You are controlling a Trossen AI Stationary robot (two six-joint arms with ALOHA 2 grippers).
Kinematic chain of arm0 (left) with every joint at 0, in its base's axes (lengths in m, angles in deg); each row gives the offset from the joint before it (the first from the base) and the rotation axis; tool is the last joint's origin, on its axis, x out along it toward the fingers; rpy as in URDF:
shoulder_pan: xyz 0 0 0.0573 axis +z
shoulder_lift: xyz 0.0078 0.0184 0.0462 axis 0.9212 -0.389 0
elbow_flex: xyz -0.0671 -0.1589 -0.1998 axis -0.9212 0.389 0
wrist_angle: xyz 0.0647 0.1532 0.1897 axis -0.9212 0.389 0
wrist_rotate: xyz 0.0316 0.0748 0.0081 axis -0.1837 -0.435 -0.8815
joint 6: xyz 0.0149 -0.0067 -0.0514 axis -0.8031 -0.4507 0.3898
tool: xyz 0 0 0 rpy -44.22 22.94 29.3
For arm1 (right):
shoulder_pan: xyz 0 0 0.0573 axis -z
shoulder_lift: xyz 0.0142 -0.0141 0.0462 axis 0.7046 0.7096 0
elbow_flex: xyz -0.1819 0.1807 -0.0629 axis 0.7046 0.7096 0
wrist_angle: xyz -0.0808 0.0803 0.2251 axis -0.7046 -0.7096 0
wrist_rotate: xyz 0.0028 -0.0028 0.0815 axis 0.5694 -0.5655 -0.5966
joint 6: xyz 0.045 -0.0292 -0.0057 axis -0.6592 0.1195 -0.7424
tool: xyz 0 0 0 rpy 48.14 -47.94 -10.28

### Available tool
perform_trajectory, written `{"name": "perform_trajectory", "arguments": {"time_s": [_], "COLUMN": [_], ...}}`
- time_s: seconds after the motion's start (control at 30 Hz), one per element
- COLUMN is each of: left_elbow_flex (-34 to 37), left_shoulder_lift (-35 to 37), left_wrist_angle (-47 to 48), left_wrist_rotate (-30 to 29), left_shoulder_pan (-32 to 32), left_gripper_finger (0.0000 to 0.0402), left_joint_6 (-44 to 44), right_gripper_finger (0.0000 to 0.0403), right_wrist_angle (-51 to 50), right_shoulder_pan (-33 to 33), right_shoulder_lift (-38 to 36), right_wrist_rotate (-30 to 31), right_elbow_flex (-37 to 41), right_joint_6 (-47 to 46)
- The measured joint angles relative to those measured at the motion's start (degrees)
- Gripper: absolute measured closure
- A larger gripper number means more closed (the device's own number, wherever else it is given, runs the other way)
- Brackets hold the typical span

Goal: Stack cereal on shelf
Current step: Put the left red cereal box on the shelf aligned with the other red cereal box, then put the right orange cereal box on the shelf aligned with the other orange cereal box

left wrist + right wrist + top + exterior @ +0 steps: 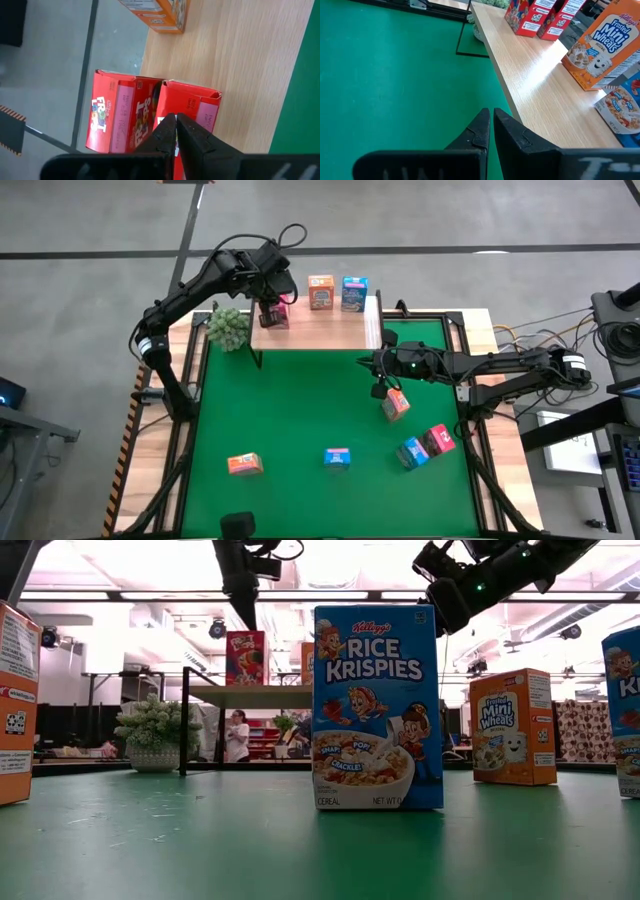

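Two pink-red Froot Loops cardboard boxes stood side by side at the left end of the light wooden shelf board, and the left tool hovered right over them with its fingers pinched together, holding nothing as far as I could see. Further along the shelf sat an orange Mini-Wheats box and then a blue Rice Krispies box, both upright. The right tool was over the green mat just in front of the shelf, also closed up tight and empty, with another orange box lying just beside it on the mat. Down the near side of the table there was an orange box on the left, a blue box in the middle, and a blue box touching a pink-red one on the right. A small green potted plant sat next to the shelf's left end.
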Motion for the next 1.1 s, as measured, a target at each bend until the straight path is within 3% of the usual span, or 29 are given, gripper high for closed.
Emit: {"name": "perform_trajectory", "arguments": {"time_s": [0.8, 1.1], "left_elbow_flex": [-4.8, -5.7], "left_shoulder_lift": [0.0, 2.5], "left_wrist_angle": [1.8, 0.9], "left_wrist_rotate": [-0.1, 5.0], "left_shoulder_pan": [-0.2, -7.5], "left_gripper_finger": [0.0401, 0.0401], "left_joint_6": [2.8, 7.3], "right_gripper_finger": [0.0390, 0.0390], "right_wrist_angle": [0.1, 0.1], "right_shoulder_pan": [0.0, 0.0], "right_shoulder_lift": [0.0, 0.0], "right_wrist_rotate": [0.0, 0.0], "right_elbow_flex": [0.0, 0.0], "right_joint_6": [0.0, -2.9]}}
